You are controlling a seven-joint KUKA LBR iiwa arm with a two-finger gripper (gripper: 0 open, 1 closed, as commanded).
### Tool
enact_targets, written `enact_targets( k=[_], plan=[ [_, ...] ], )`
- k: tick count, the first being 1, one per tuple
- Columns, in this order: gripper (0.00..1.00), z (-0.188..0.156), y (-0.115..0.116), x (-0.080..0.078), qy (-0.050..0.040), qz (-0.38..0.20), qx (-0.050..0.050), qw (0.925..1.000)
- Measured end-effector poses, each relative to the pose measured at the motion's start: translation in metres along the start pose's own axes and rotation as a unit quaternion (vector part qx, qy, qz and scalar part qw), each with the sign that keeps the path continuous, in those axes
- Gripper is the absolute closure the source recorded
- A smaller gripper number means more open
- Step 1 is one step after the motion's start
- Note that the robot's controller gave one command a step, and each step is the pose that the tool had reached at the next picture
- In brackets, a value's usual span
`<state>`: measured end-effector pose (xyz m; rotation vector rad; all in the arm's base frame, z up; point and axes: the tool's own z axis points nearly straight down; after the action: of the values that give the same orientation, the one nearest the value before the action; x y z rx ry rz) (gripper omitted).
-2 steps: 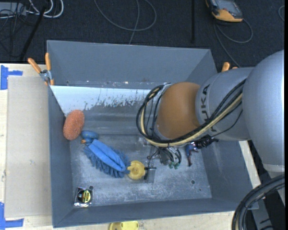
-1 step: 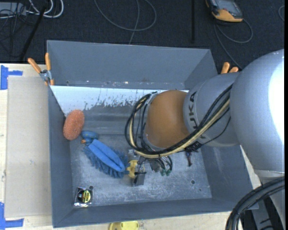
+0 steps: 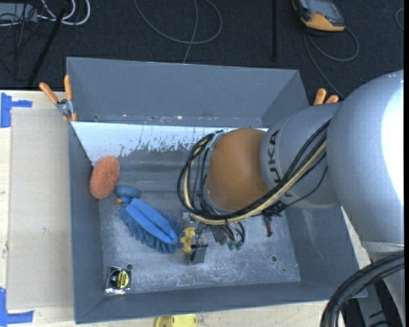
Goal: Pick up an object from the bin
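My gripper reaches down near the middle of the bin floor, mostly hidden under the arm's orange cover and cables. Its tip sits right at the right end of a blue brush, which lies slanted across the floor with a yellow piece at that end. Whether the brush sits between the fingers is hidden. An orange-brown oval sponge leans against the left wall, above the brush's handle end.
A small black and yellow tape measure lies in the front left corner. The arm and its cover hang over the bin's right half and hide the floor beneath.
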<state>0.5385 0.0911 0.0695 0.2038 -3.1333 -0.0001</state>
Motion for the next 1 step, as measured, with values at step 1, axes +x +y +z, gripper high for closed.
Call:
enact_targets(
  k=[1],
  plan=[
    [1.0, -0.0862, -0.0588, -0.0394, -0.0012, 0.013, 0.0, 0.9999]
  ],
)
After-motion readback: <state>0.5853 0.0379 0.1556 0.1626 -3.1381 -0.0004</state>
